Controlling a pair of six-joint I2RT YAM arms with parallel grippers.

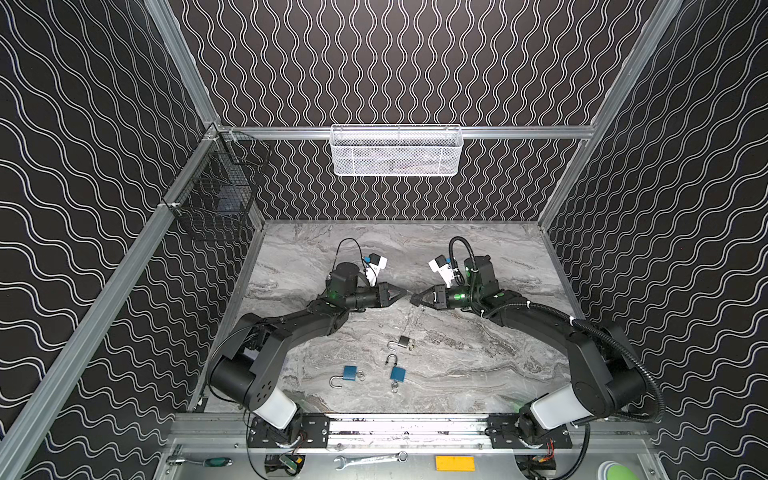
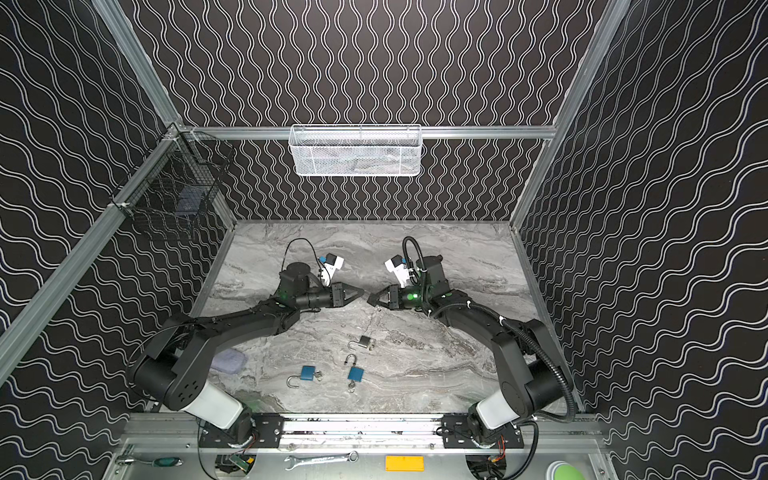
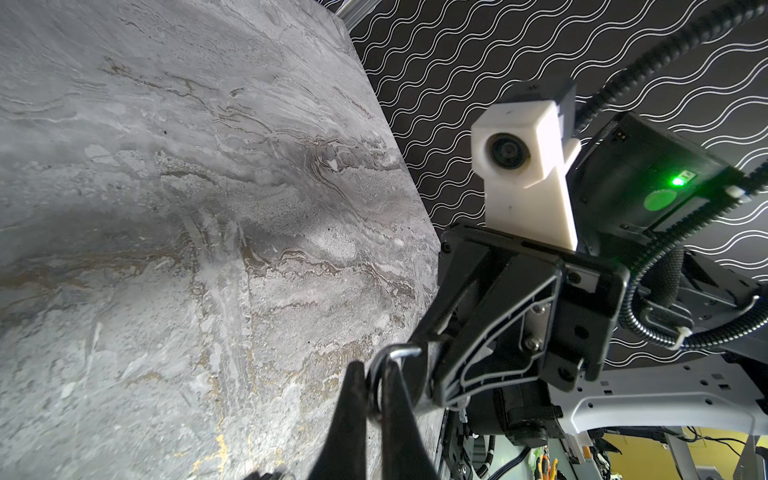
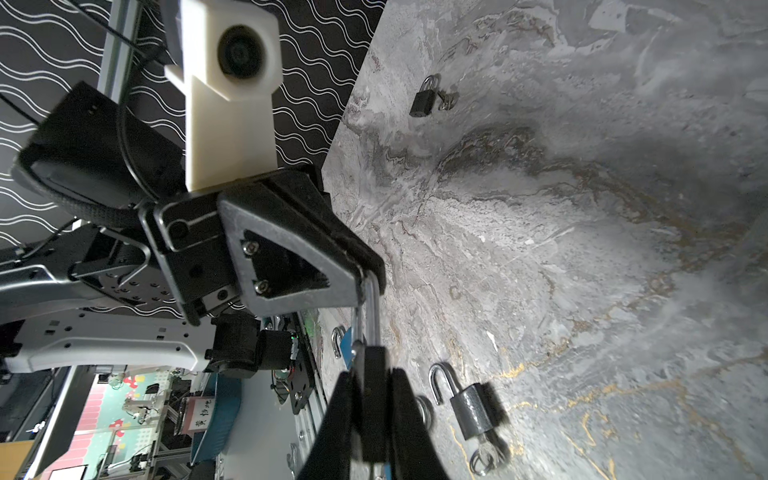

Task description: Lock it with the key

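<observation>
- Padlock (image 4: 374, 395) sits in the air over the surface's (image 1: 478, 374) middle, between the two arms.
- Right jaws pinch its black body.
- Left jaws, tip to tip with them, pinch its shackle (image 4: 371, 316).

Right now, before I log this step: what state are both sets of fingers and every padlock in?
Right fingers: shut on black rectangular padlock body.
Left fingers: shut on its silver shackle.
That padlock: held aloft, open or shut unclear.
Grey metal padlock: lying, shackle open.
Blue padlock with bright shackle: lying, shackle open.
Blue padlock with dark shackle: lying, shackle unclear.
Far small black padlock: lying, shackle looks shut.
</observation>
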